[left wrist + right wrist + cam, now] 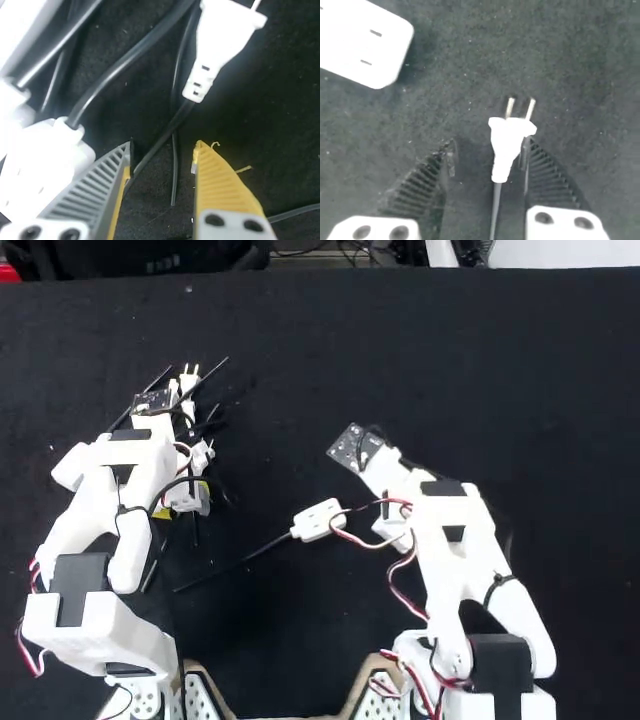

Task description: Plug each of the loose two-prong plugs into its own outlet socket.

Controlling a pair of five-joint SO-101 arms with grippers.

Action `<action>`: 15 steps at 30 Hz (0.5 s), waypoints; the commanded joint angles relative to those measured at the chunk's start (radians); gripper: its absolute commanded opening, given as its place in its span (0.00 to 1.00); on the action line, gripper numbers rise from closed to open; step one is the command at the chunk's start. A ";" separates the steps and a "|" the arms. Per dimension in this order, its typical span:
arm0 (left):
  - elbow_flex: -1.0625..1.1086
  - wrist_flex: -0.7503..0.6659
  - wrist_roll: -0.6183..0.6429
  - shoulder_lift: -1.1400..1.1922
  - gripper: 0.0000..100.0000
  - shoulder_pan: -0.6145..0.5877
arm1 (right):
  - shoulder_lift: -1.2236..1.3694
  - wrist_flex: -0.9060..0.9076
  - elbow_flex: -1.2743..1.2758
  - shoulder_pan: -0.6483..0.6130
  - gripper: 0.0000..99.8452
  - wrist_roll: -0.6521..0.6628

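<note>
- The left arm (pixel 105 495) stood at the left of the high view, above a tangle of black cables (pixel 205 420) and white plugs in the upper left.
- The left gripper (pixel 162 147) was half open and grasped nothing. A thin black cable (pixel 173 175) lay in the gap beside its yellow finger (pixel 220 185).
- A white two-prong plug (pixel 220 40) lay just beyond the fingertips with its cable end toward the gripper, apart from both fingers.
- A larger white connector (pixel 40 155), with a black cable leaving it, lay just beside the grey ribbed finger.
- The right arm (pixel 455 550) stood at the right of the high view.
- The outlet block (pixel 318 519) lay near the centre on the black cloth (pixel 420 340), and its cord (pixel 230 565) ran toward the lower left.
- The right gripper (pixel 489 145) was released, not clamped.
- A loose plug (pixel 507 137) lay flat between the right gripper's fingers, against one and apart from the other, with its prongs pointing away from the gripper.
- In the right wrist view the outlet block showed two slots and lay ahead, well apart from the prongs.
</note>
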 commanded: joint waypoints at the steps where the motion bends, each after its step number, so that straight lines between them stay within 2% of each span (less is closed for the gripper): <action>1: -0.005 -0.021 0.014 -0.003 0.20 -0.039 | 0.081 -0.035 -0.058 0.046 0.20 0.026; 5: -0.005 -0.021 0.014 -0.003 0.20 -0.039 | 0.183 -0.026 -0.143 0.094 0.20 0.023; 11: -0.007 -0.023 0.014 -0.003 0.20 -0.039 | 0.203 -0.029 -0.205 0.130 0.20 0.029; 15: -0.007 -0.023 0.014 -0.003 0.20 -0.039 | 0.209 -0.069 -0.251 0.167 0.13 0.060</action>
